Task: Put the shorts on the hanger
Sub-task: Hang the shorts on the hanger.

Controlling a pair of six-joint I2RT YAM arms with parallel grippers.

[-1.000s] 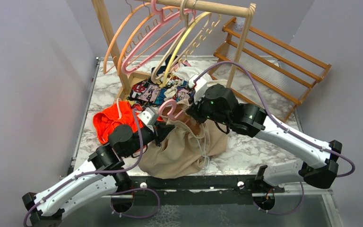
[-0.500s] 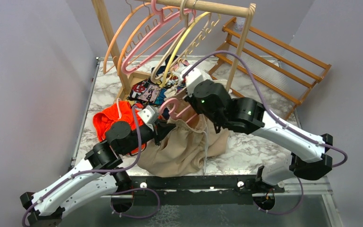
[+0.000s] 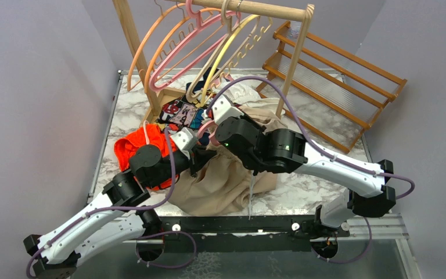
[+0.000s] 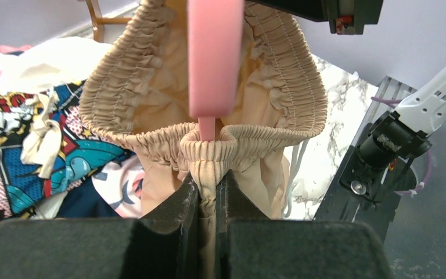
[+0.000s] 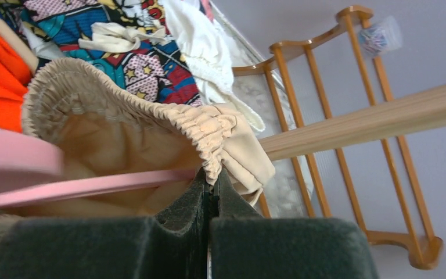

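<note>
since a second ago the right hand has risen a little and turned, carrying its side of the waistband with it, while the left arm has barely shifted. the right hand [image 5: 211, 179] is clenched on the gathered elastic edge of the shorts [image 3: 223, 185], and the left hand [image 4: 208, 181] is clenched on a pinched fold of the same waistband on the opposite side, so the waist is held open between them. the pink hanger [image 4: 215, 55] runs down into that opening; in the right wrist view one of its arms lies across the inside of the waistband, close to the fingers, though i cannot tell whether it is pinched along with the cloth. the rest of the shorts hangs slack and heaps on the desk at the near edge, the white drawstring [image 3: 251, 196] trailing, with the orange garment [image 3: 132, 145] to the left and the comic-print cloth [image 3: 180, 113] behind. the fabric looks light, soft and baggy, so it should sag and bunch wherever it is unsupported; the ribbed elastic is the firmest place to take hold. the hanger looks stiff, smooth plastic, likely to slide unless the waistband seats against its notches. the step in hand seems to be spreading the waist over the hanger's arms.
</note>
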